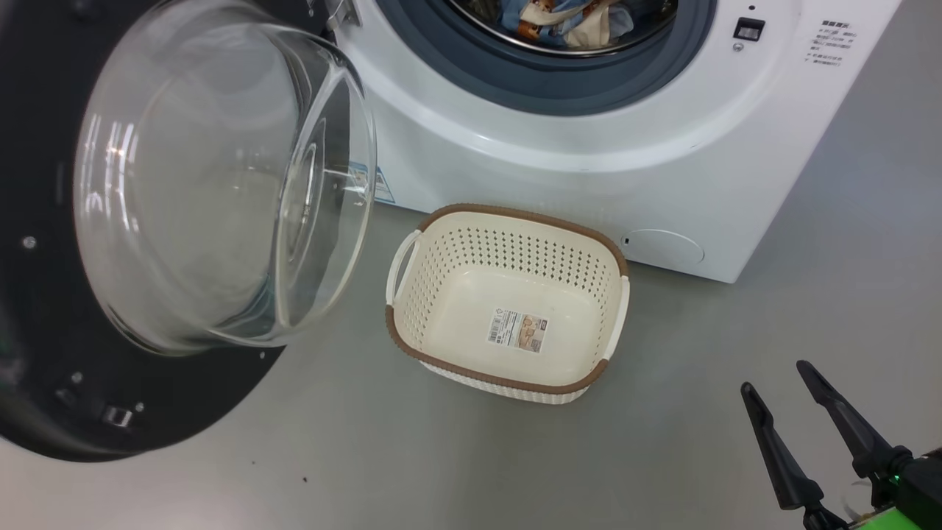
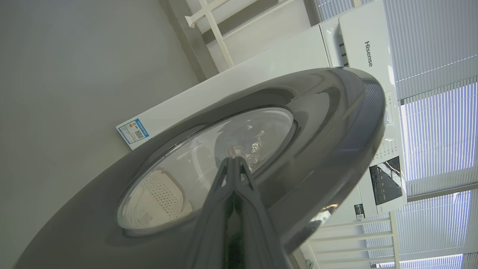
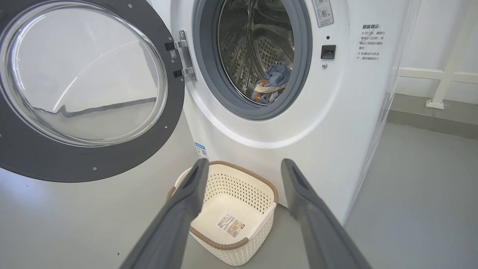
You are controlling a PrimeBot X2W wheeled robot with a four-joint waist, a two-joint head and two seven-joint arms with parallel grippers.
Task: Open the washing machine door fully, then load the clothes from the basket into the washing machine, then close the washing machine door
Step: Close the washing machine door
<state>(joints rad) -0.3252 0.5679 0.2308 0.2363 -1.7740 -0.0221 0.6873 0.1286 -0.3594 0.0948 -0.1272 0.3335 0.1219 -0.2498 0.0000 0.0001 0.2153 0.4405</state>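
Observation:
The washing machine [image 1: 589,154] [image 3: 336,112] stands with its door [image 1: 132,243] [image 3: 86,89] swung wide to the left. The clothes [image 1: 567,22] [image 3: 270,84], light blue with orange print, lie inside the drum. The cream basket [image 1: 508,302] [image 3: 227,209] sits on the floor before the machine, holding only its paper label. My right gripper [image 1: 774,377] [image 3: 242,166] hovers open at the lower right, a little back from the basket. My left gripper [image 2: 236,160] is shut, its tips up against the door's [image 2: 291,149] outer face at the glass.
Grey floor [image 1: 441,456] spreads around the basket. The open door takes up the left side. A white rail frame [image 3: 444,74] and a wall stand to the right of the machine. Window blinds [image 2: 437,130] lie behind it.

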